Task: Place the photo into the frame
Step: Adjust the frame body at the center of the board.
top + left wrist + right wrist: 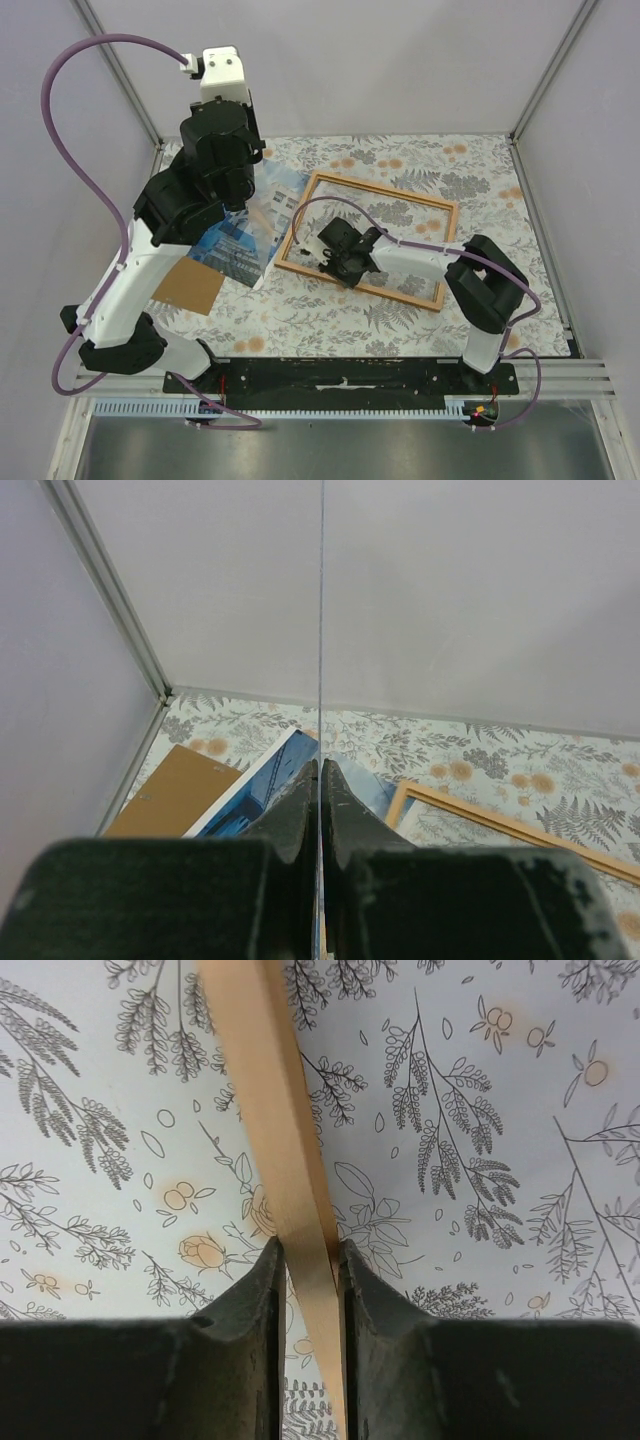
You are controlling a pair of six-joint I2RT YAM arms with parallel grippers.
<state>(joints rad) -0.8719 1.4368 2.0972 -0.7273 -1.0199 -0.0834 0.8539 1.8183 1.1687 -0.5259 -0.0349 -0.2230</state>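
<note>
The thin-railed orange-brown wooden picture frame lies flat on the floral-patterned table top, in the middle and right of it. Its long axis runs left to right, with the right end swung a little nearer.

The large rectangular paper photo of blue-and-white buildings lies picture side up just left of the frame and outside it. Its long axis runs near to far, with the far end leaning right. The raised left arm hides part of it. A plain brown backing board lies at the photo's near left.

The right gripper reaches low over the left part of the frame's near rail. In the right wrist view its jaws stand narrow, one finger against each side of the rail, clasping it.

The left gripper is held up above the photo with its fingers pressed together. Between them is a thin sheet, seen edge-on as a fine straight line running away from the fingertips. What the sheet is cannot be told.
</note>
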